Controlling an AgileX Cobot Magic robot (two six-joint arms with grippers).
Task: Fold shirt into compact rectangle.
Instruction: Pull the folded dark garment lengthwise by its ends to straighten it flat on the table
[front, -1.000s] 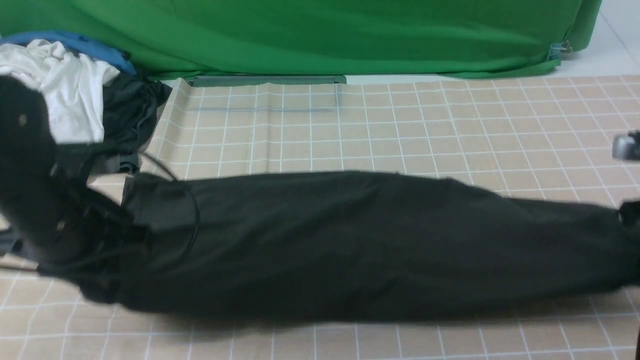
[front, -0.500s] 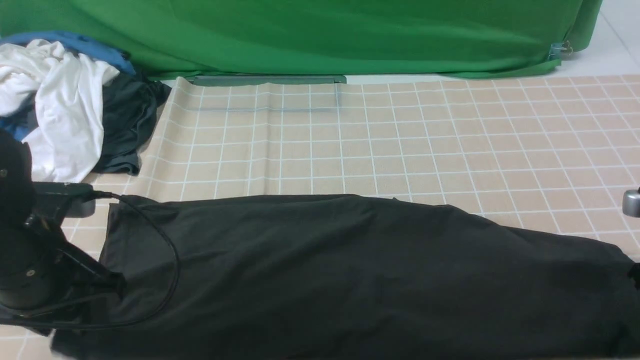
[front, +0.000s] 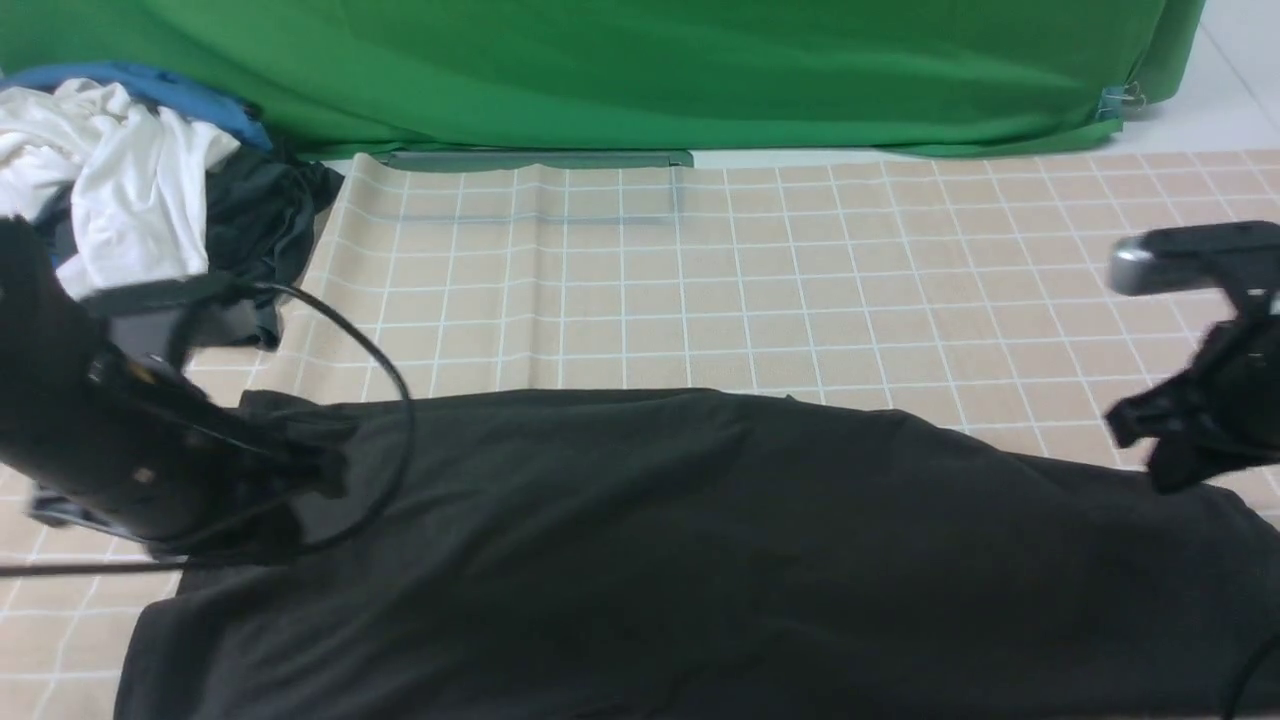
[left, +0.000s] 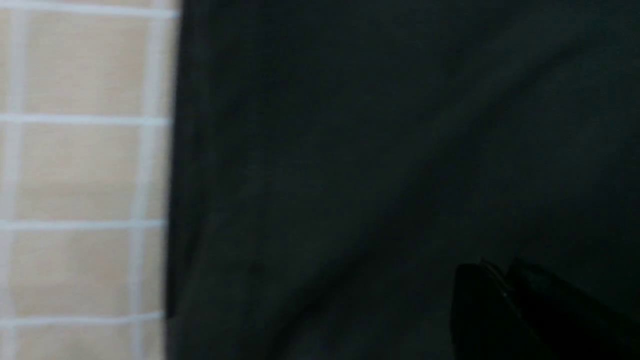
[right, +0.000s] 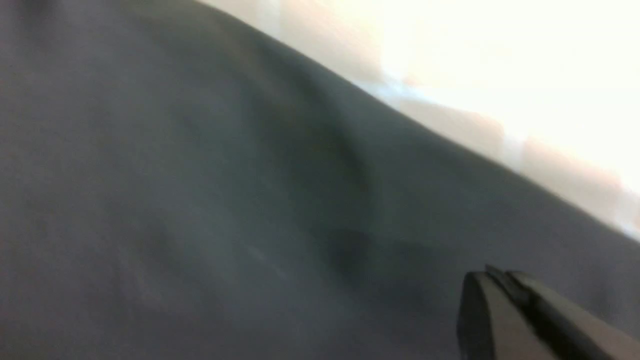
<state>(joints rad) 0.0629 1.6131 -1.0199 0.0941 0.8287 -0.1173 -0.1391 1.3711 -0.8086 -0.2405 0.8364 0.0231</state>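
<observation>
The left arm (front: 90, 440) comes in low from the left edge of the front view, blurred, with its wrist angled toward the middle and a black cable (front: 405, 410) looping off it. The left end effector (front: 325, 470) points inward, and its fingers (left: 480, 310) are pressed together with no gap. The right arm (front: 1245, 360) enters from the right edge. The right end effector (front: 1135, 440) tilts down and inward, its fingers (right: 480, 315) likewise tight against each other.

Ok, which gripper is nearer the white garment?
Left. The left gripper is at the shirt's left end, close to the white garment; the right gripper is far off at the shirt's right end.
</observation>
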